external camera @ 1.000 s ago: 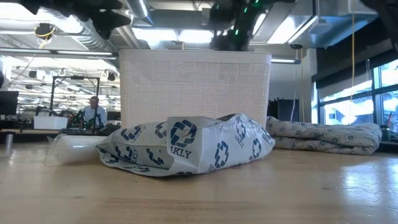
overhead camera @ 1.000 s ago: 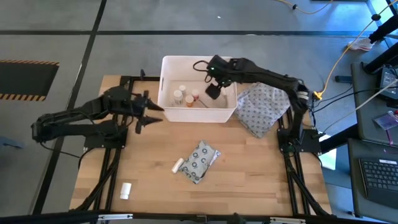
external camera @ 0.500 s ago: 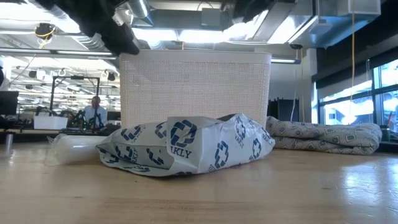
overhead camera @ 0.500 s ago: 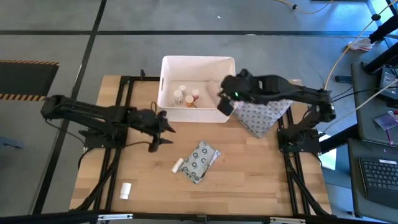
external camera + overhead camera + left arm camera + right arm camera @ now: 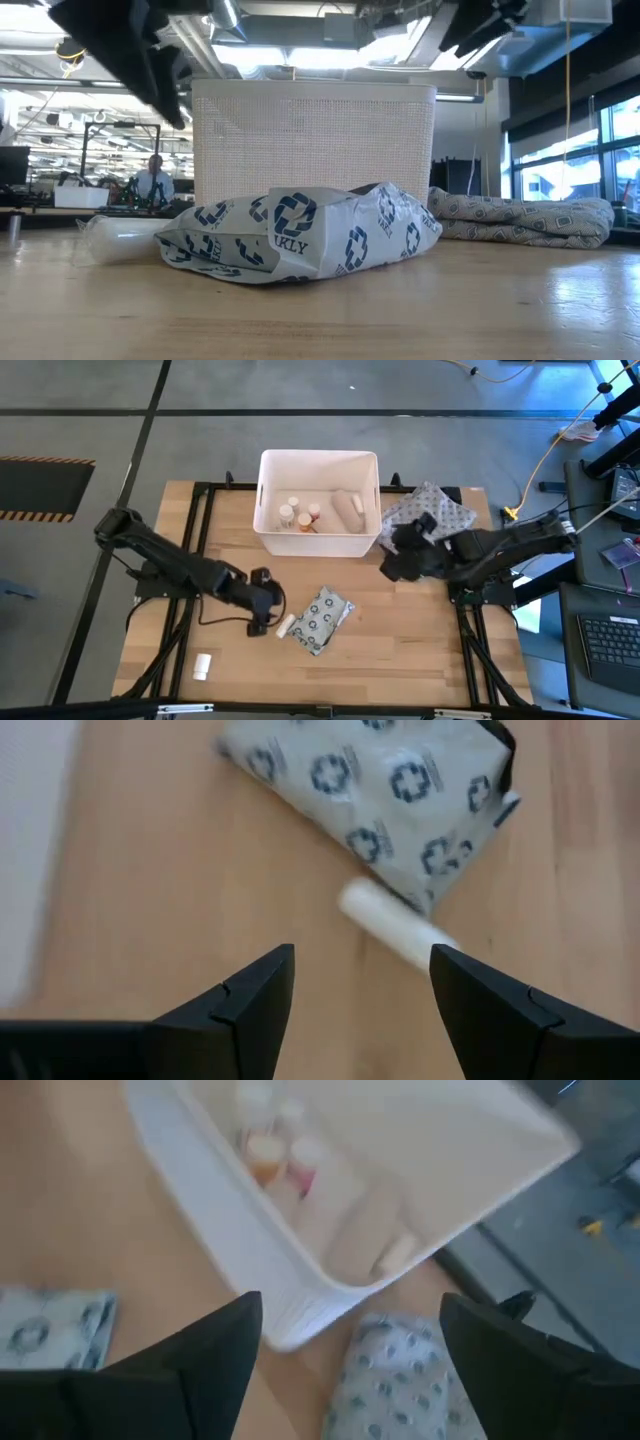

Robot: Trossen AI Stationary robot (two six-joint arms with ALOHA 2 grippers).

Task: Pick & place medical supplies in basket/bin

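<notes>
Dotted packet (image 5: 322,619) lies flat mid-bench, long axis diagonal, upper end toward the bin. Small white tube (image 5: 286,625) touches its left edge, also diagonal. Another white tube (image 5: 203,665) sits well apart, near the front left. White bin (image 5: 268,470) holds four pill bottles (image 5: 299,515) and a cream gauze roll (image 5: 348,510) lying lengthwise. Left hand (image 5: 266,618) is just beside the tube, fingers apart, empty. Right hand (image 5: 392,563) hovers by the grey cloth pouch (image 5: 440,515), fingers apart, empty.

Left arm stretched low across the bench, left gripper (image 5: 268,608) near mid-bench, jaws partly open and empty. Right arm folded at the right side, right gripper (image 5: 392,563) raised, jaws parted, holding nothing.
</notes>
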